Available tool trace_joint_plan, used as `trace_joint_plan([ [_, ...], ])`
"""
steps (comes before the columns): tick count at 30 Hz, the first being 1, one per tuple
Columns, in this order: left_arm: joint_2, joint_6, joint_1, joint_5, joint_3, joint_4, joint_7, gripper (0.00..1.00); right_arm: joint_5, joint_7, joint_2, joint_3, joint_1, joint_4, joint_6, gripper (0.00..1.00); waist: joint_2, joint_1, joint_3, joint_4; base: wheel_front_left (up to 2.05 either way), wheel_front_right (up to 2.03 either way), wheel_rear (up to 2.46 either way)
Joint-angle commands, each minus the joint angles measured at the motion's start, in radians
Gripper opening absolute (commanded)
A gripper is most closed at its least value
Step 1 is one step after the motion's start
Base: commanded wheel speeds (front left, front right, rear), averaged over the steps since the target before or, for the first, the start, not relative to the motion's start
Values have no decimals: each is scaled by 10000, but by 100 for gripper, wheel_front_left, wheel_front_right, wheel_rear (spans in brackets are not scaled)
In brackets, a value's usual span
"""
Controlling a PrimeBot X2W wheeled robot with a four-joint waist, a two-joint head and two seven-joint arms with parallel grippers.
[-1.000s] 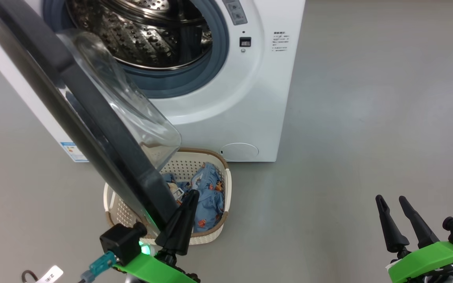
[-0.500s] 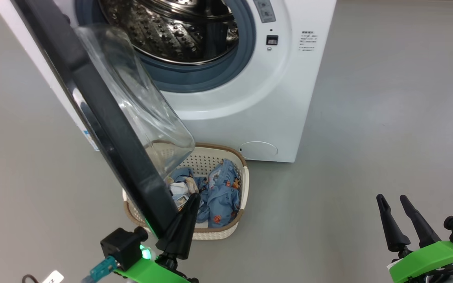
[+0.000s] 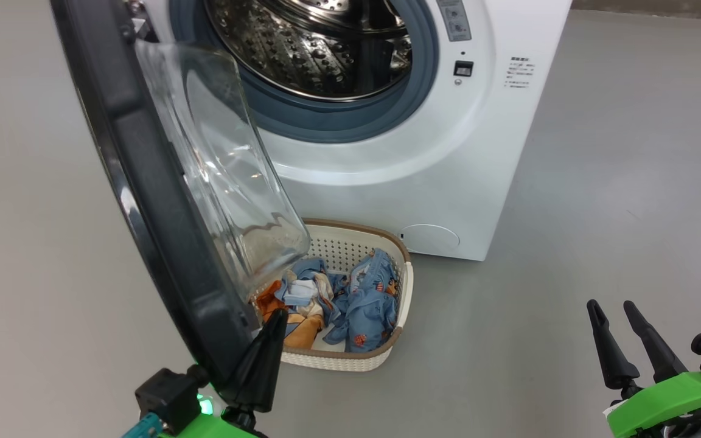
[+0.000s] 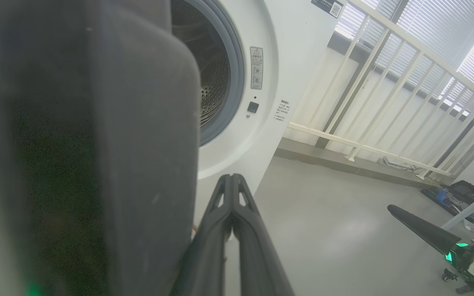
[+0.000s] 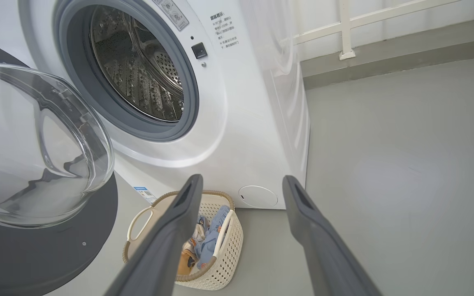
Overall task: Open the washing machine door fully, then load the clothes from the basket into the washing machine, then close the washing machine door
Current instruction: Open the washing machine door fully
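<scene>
**Door partly open: push on the rim, not the glass**

At the lower left of the head view, the left gripper [image 3: 274, 325] has its two fingers pressed together into one dark wedge and holds nothing. Its tip lies at the lower inner edge of the washing machine door [image 3: 143, 182], on the black rim. Whether it actually touches there cannot be told. In the left wrist view that rim looms blurred across the left half, just beside the shut fingers [image 4: 231, 193]. At the lower right, the right gripper [image 3: 611, 307] stands with its fingers spread and empty, well apart from everything, over the floor [image 3: 600, 182].

Just beyond, at lower centre, the basket [image 3: 350, 362] sits on the floor near the machine's base with the clothes [image 3: 362, 304] heaped inside. The door's glass bowl [image 3: 229, 176] hangs over the basket's left end.

Farthest, across the top of the frame, the washing machine [image 3: 448, 170] shows its steel drum [image 3: 320, 48] uncovered inside the grey-blue gasket [image 3: 338, 125].

The step in hand looks like opening the door fully, and the door seems to stand roughly square to the machine's front, so more swing is likely needed. To do it well:
- Use the shut fingers as a blunt pusher on the black rim, never on the glass.
- Follow the door's arc around its hinge toward the frame's left instead of pushing straight.
- Ease off where the hinge stops.
- Stay above the basket.
</scene>
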State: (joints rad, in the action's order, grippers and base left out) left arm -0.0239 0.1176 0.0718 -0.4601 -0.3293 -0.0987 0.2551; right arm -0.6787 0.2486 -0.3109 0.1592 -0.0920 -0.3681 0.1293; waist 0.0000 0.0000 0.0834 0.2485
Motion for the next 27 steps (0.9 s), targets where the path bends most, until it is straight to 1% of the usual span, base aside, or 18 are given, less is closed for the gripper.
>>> trace_joint_plan([
  [1,-264,-190,74,91,613,246,66,0,13,132,-201,134,-170,263,14,100,0,0,-13,131,0,0,0],
  [12,-333,-455,-466,395,951,497,66,0,-12,132,-220,131,-104,272,14,100,0,0,-58,725,0,0,0],
  [22,-613,-853,-536,264,1465,375,-22,0,-18,132,-177,217,-163,273,14,100,0,0,-15,1008,0,0,0],
  [27,-847,-1191,-582,206,1890,243,-84,0,-31,132,-147,216,-100,267,14,100,0,0,-63,1108,0,0,0],
])
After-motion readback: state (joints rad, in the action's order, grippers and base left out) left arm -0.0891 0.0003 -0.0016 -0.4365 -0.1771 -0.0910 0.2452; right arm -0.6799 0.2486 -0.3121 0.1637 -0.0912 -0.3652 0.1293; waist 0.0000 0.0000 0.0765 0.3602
